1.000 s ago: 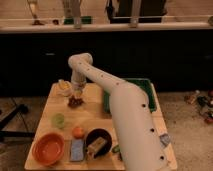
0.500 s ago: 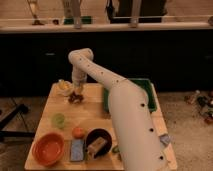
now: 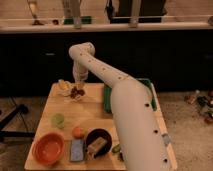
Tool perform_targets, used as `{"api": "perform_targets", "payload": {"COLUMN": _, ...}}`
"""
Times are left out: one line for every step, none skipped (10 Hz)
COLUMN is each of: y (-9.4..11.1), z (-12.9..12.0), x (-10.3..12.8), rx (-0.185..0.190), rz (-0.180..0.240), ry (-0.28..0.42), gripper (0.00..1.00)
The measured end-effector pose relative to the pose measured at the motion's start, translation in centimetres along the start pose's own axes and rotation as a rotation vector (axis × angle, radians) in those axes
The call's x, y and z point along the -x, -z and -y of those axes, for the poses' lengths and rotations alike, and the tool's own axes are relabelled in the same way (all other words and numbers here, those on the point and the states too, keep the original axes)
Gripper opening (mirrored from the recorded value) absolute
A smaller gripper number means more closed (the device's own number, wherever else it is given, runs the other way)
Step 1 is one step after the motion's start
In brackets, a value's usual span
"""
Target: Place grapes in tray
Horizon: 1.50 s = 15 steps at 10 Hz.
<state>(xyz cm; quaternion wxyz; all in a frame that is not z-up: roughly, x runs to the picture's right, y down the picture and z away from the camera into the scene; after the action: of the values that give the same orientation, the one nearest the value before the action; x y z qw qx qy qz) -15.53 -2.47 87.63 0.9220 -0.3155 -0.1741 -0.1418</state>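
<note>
The grapes (image 3: 76, 92) are a small dark reddish-purple bunch at the far left of the wooden table (image 3: 92, 116). My gripper (image 3: 77, 87) points down right over them and meets their top. The green tray (image 3: 106, 98) lies to the right of the grapes. My white arm (image 3: 125, 107) covers most of it, so only its left rim and far right corner show.
A pale yellow item (image 3: 63, 85) lies just left of the grapes. At the table's front are an orange bowl (image 3: 48, 148), a pale green item (image 3: 58, 120), an orange fruit (image 3: 77, 132), a blue packet (image 3: 77, 149) and a black bowl (image 3: 97, 141) with something in it.
The arm's upper joint has risen a little. The gripper has stayed over the grapes at the table's far left, with only a small shift.
</note>
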Motion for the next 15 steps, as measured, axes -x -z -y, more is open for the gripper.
{"api": "perform_targets", "payload": {"y": 1.1, "z": 0.1, "x": -0.3, "rx": -0.014, "rz": -0.009, "ry": -0.005, "gripper": 0.0}}
{"api": "perform_targets", "payload": {"y": 1.8, "z": 0.2, "x": -0.5, "rx": -0.023, "rz": -0.015, "ry": -0.009, "gripper": 0.0}}
{"api": "perform_targets", "payload": {"y": 2.4, "z": 0.3, "x": -0.9, "rx": -0.034, "rz": -0.022, "ry": -0.017, "gripper": 0.0}}
{"api": "perform_targets", "payload": {"y": 2.9, "z": 0.3, "x": -1.3, "rx": -0.043, "rz": -0.024, "ry": -0.023, "gripper": 0.0}}
{"api": "perform_targets", "payload": {"y": 3.3, "z": 0.3, "x": -1.7, "rx": -0.052, "rz": -0.025, "ry": -0.029, "gripper": 0.0}}
{"api": "perform_targets", "payload": {"y": 3.9, "z": 0.3, "x": -2.1, "rx": -0.064, "rz": -0.027, "ry": -0.035, "gripper": 0.0}}
{"api": "perform_targets", "payload": {"y": 4.3, "z": 0.3, "x": -2.1, "rx": -0.07, "rz": -0.029, "ry": -0.036, "gripper": 0.0}}
{"api": "perform_targets", "payload": {"y": 4.8, "z": 0.4, "x": -2.1, "rx": -0.078, "rz": -0.031, "ry": -0.036, "gripper": 0.0}}
{"api": "perform_targets", "payload": {"y": 5.4, "z": 0.4, "x": -2.1, "rx": -0.086, "rz": -0.035, "ry": -0.036, "gripper": 0.0}}
{"api": "perform_targets", "payload": {"y": 6.0, "z": 0.3, "x": -2.2, "rx": -0.092, "rz": -0.039, "ry": -0.037, "gripper": 0.0}}
{"api": "perform_targets", "payload": {"y": 6.6, "z": 0.2, "x": -2.3, "rx": -0.098, "rz": -0.044, "ry": -0.039, "gripper": 0.0}}
{"api": "perform_targets", "payload": {"y": 7.3, "z": 0.1, "x": -2.5, "rx": -0.105, "rz": -0.049, "ry": -0.042, "gripper": 0.0}}
{"api": "perform_targets", "payload": {"y": 8.1, "z": -0.1, "x": -2.7, "rx": -0.112, "rz": -0.056, "ry": -0.045, "gripper": 0.0}}
{"api": "perform_targets", "payload": {"y": 8.9, "z": -0.2, "x": -2.8, "rx": -0.118, "rz": -0.066, "ry": -0.049, "gripper": 0.0}}
{"api": "perform_targets", "payload": {"y": 9.7, "z": -0.4, "x": -2.9, "rx": -0.121, "rz": -0.074, "ry": -0.053, "gripper": 0.0}}
